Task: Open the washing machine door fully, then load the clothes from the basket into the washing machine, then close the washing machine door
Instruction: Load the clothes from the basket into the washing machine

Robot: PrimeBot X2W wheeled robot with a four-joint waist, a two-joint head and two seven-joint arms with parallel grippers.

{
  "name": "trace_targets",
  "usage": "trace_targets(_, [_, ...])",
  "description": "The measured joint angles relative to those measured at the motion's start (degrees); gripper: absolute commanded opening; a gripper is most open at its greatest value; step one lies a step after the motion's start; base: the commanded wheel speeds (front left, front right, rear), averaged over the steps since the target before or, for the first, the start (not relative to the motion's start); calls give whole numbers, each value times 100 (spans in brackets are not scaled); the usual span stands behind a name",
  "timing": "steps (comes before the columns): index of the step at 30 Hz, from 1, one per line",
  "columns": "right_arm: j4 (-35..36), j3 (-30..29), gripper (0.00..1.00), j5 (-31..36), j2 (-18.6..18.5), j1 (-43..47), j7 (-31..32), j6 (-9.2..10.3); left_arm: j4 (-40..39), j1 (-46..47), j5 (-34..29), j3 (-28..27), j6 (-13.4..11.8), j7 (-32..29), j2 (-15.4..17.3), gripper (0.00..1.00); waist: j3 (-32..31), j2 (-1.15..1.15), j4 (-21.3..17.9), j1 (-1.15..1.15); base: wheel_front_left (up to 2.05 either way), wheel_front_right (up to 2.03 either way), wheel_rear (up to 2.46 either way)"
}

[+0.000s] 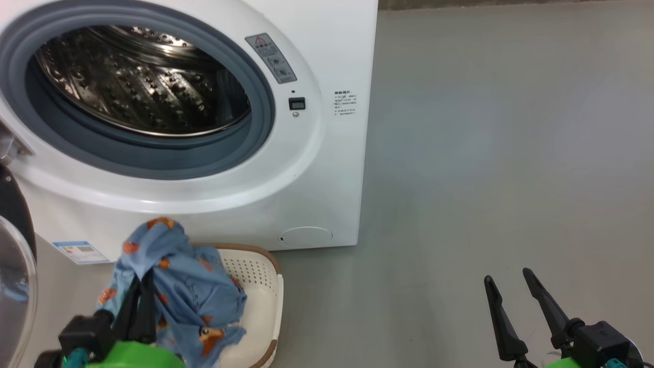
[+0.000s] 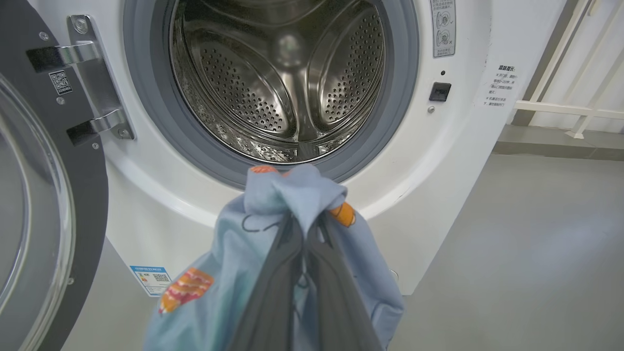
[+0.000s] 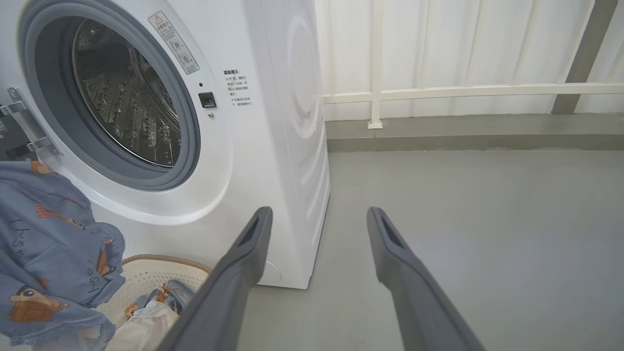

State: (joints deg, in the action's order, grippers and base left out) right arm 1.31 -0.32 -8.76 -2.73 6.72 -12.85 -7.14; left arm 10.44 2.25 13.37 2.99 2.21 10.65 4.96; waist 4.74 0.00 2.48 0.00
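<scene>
- The blue printed garment (image 1: 194,291) was pinched between the fingers of the left gripper (image 1: 142,280) and held above the basket (image 1: 265,301), near the washing machine (image 1: 327,168).
- More clothes (image 3: 151,312) were seen in the basket.
- The door (image 2: 44,195) was swung open at left.
- The right gripper (image 1: 507,275) was held spread over the floor (image 1: 485,153), at right.

You are looking at the left gripper (image 1: 141,281) with its dark fingertips disappearing inside the light-blue cartoon-printed fabric bundle (image 1: 189,291), which is also covering much of the cream perforated plastic basket (image 1: 263,301). The head view's left edge is cutting off the round black-rimmed glass door (image 1: 13,220). The small printed notice (image 1: 345,104) on the white washing machine (image 1: 327,168) is showing too small to read.
</scene>
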Motion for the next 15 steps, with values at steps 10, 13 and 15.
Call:
trace_targets(10, [165,-20,100,0,-66,-278,-2,0,875,1238,270,-116,8,62,-5,0,497,0,-12,0,0,0,0])
trace_targets(13, [204,-27,100,-2,-100,-437,-11,0,1217,1758,376,-151,66,78,1,0,727,0,-22,1,0,0,0])
trace_targets(15, [248,-27,100,-8,-119,-601,-21,0,1601,2336,477,-189,114,-21,16,0,985,0,-33,1,0,0,0])
